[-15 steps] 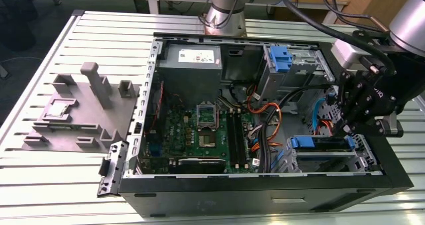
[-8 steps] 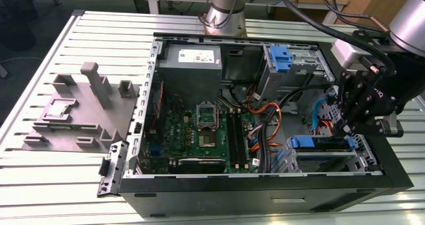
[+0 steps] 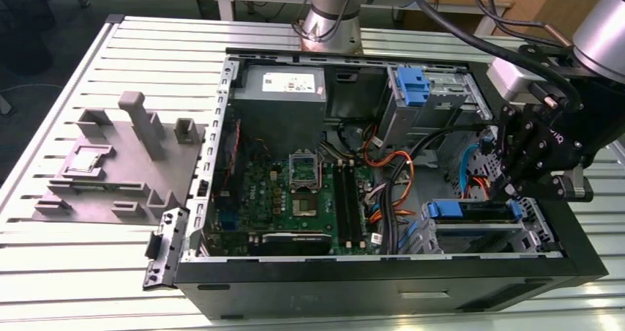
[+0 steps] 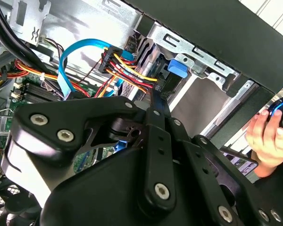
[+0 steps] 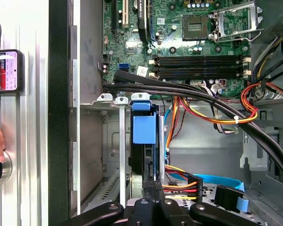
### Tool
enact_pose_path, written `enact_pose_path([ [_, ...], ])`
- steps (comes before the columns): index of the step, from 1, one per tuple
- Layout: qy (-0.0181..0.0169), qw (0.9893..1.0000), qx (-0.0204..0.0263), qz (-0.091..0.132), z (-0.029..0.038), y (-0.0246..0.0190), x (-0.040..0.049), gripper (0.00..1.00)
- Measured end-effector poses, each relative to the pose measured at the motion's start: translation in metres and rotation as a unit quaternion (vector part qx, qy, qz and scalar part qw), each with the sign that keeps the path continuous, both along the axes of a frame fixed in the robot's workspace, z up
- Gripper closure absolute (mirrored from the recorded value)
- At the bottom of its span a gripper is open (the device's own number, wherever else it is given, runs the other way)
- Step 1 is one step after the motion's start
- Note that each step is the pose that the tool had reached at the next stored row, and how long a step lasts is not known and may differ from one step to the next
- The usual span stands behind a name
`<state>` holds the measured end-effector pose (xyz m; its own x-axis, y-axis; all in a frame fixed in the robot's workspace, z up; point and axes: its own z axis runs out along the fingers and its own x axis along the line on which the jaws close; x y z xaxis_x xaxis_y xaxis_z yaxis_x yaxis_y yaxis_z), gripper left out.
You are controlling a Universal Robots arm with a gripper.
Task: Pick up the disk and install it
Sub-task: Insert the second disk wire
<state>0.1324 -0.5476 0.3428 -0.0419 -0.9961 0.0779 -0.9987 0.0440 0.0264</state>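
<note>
The disk (image 3: 469, 211) stands on edge in the drive cage at the case's front corner, on the exterior view's right. Its blue carrier tab (image 5: 144, 126) shows at the cage mouth, and it is seen too in the second wrist view (image 4: 178, 67). My gripper (image 3: 510, 194) hangs right over the cage. In the first wrist view its fingers (image 5: 153, 189) lie close together, shut, against the disk's cable end. Their narrow tip (image 4: 154, 96) sits beside the red and yellow power plug (image 4: 115, 61).
The open computer case (image 3: 391, 287) lies on a slatted table. Inside are a grey power supply (image 3: 283, 89), the motherboard (image 3: 303, 192), a bare blue bracket (image 3: 415, 86) and thick cable bundles (image 5: 212, 101). A grey fixture (image 3: 117, 162) lies beside it. A person's hand (image 4: 269, 136) rests nearby.
</note>
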Motion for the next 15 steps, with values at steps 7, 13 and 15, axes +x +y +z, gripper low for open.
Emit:
enact_pose_path([
  [7, -0.0002, 1.0000, 0.0001, 0.000, 0.0000, 0.0000, -0.0157, 0.90],
  [13, 0.0001, 1.0000, 0.0000, 0.000, 0.0046, 0.0001, -0.0163, 0.90],
  [15, 0.0002, 1.0000, 0.0000, 0.000, 0.0098, 0.0002, -0.0164, 0.90],
])
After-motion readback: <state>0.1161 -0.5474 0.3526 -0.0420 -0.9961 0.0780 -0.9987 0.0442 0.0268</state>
